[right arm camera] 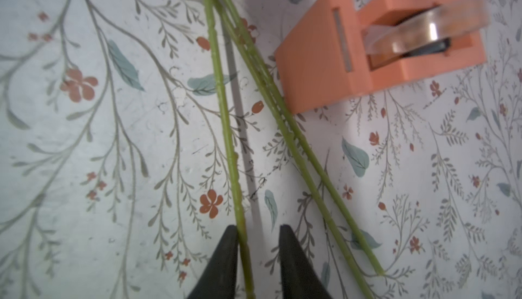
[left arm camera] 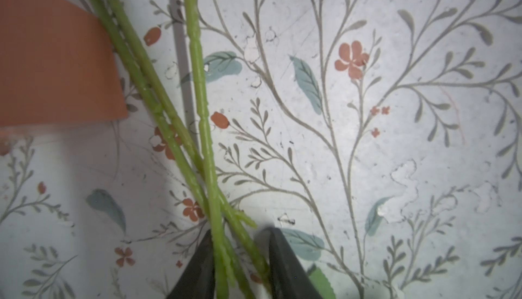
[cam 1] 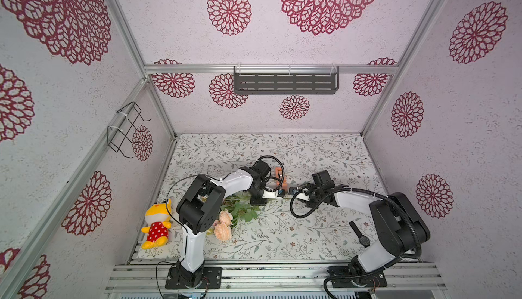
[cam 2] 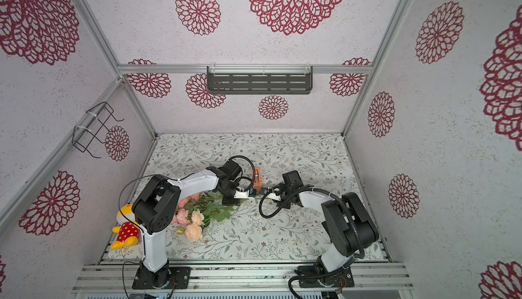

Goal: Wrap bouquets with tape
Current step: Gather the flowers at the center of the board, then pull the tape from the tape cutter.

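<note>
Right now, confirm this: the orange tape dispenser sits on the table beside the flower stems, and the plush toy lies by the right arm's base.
No: the plush toy lies by the left arm's base, not the right, as both top views show. The orange tape dispenser does sit beside the flower stems.

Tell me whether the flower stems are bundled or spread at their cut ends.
Spread. In the right wrist view one stem lies between the right pincer's open jaws, while two others splay away beside the tape dispenser.

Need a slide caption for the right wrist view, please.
Right claw open around one bouquet stem, two more stems lying beside the orange tape dispenser on the floral table.
</note>
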